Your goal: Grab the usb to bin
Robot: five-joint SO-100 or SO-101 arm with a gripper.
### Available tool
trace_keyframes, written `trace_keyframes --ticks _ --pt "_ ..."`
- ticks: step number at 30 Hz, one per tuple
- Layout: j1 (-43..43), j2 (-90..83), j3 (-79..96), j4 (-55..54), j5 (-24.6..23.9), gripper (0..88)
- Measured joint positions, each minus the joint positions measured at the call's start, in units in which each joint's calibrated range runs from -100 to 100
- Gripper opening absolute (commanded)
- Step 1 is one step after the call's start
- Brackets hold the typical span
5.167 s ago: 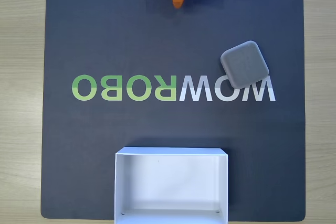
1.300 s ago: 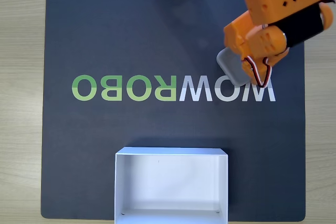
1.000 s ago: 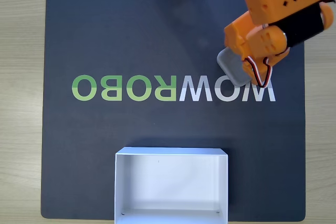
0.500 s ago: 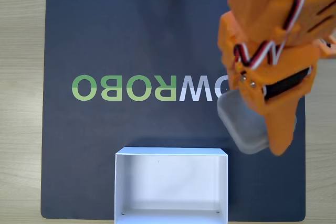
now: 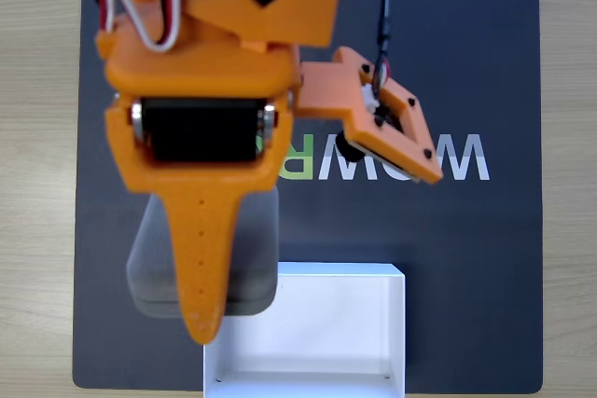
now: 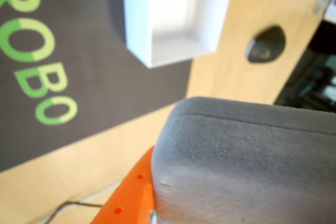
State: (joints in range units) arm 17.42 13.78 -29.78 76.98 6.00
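Observation:
The usb [image 5: 250,263], a flat grey block with rounded corners, hangs in the air in the fixed view, overlapping the upper left corner of the bin [image 5: 345,270]. My orange gripper [image 5: 203,316] is shut on the block; one long finger [image 5: 201,258] crosses its top and the other is hidden beneath. The wrist view shows the usb [image 6: 241,166] large at the lower right, resting against an orange finger [image 6: 128,198]. Beyond it, at the top, is the white bin [image 6: 137,14].
A dark mat [image 5: 466,258] with green and white lettering [image 5: 452,157] covers the wooden table [image 5: 37,184]. In the wrist view a small dark object [image 6: 266,45] lies on the wood beyond the mat's edge. A thin cable [image 6: 68,206] trails at the lower left.
The gripper closed on the usb at the mat's right side, lifted it, and carried it left and down the picture to the bin's upper left corner. The arm now looms closer to the camera.

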Motion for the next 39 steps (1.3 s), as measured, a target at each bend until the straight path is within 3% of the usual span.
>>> trace_keyframes --ticks 16,23,30,33,39 --pt "-6.3 36.3 -23.2 -15.3 0.9 13.2" --pt "-7.7 42.5 -24.9 -19.9 7.1 13.4" --pt "-8.4 42.6 -24.9 -17.4 7.9 13.4" --pt "-8.5 42.6 -24.9 -15.1 7.9 18.3" --pt "-9.4 42.6 -24.9 -10.4 6.8 36.6"
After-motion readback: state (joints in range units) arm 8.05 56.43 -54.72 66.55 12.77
